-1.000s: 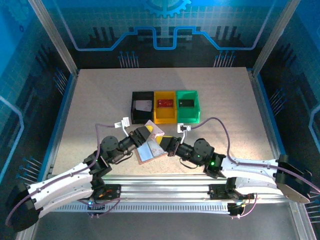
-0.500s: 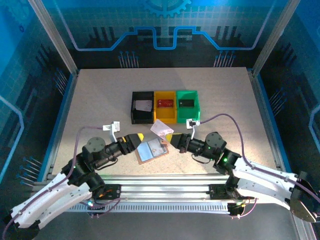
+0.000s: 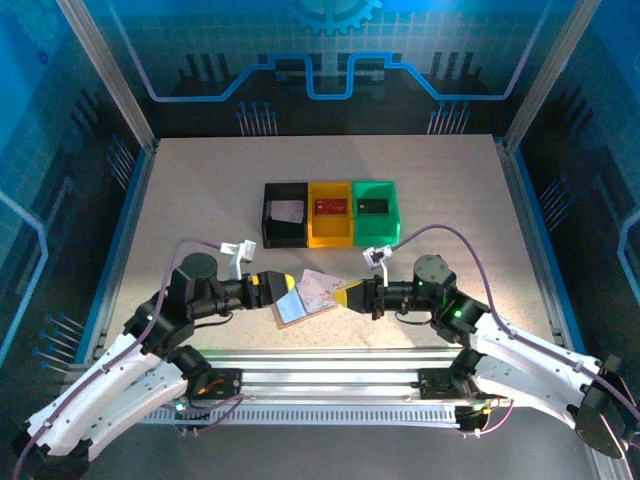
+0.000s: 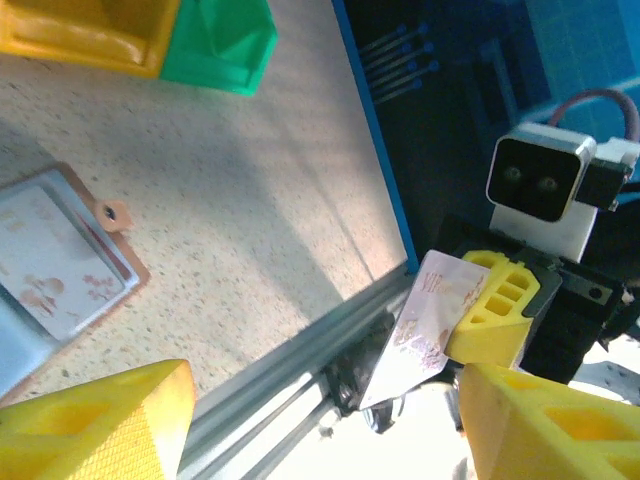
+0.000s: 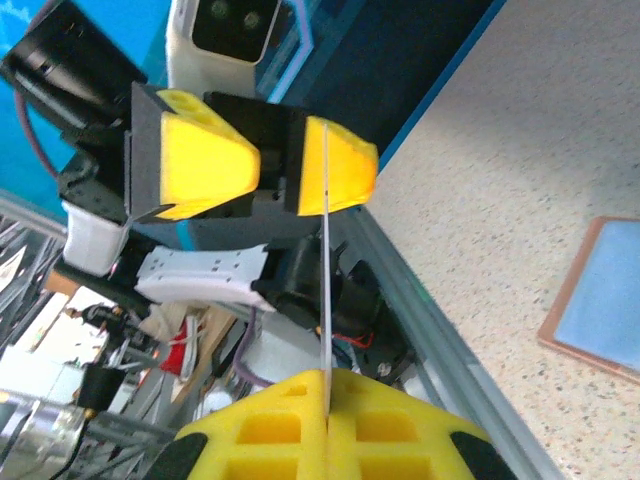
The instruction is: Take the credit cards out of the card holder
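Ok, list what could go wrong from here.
1. The right claw pinches the card by one end only, so it could slip or twist on the way to the bins.
2. The open left claw sits close opposite the right one. A swing of either arm might knock the card loose or shove the wallet.

A robotics lab cell: aluminium frame [image 3: 108, 75], blue circuit-print walls [image 3: 450, 50], speckled table [image 3: 200, 190]
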Available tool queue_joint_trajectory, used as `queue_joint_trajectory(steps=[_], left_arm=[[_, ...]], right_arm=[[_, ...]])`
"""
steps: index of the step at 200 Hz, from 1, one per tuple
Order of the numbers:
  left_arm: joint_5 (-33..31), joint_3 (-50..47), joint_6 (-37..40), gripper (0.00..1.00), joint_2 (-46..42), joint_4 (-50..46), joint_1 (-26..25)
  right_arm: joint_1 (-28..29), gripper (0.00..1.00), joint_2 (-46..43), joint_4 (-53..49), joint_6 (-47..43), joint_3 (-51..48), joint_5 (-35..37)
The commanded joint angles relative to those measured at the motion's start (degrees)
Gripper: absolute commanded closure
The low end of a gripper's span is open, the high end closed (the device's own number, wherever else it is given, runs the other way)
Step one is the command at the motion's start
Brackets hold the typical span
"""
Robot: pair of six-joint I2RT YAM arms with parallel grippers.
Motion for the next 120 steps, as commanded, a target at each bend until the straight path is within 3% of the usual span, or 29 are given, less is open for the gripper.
queue_joint_trajectory(steps=[1,32,67,120], left_arm=[[7.9,0.0,0.6,0.29,0.3,5.0,0.5],[13.6,-0.8,0.2,0.36,0.5,7.8,0.6],[18.4,-1.8,-0.3,0.40,1.8,9.1,0.6],[19.8,-2.7,-0.1,0.41,1.8,9.3,0.6]], right_arm=[[-1.6,1.00,2.1,2.8,-0.6,1.7,-8.0],[-2.5,1.00,4.8,3.8,-0.4,2.6,-14.6],[-4.1,1.00,5.0,5.9,0.8,2.1,-16.3],[-4.5,1.00,6.2,9.8,2.6,2.0,-17.9]])
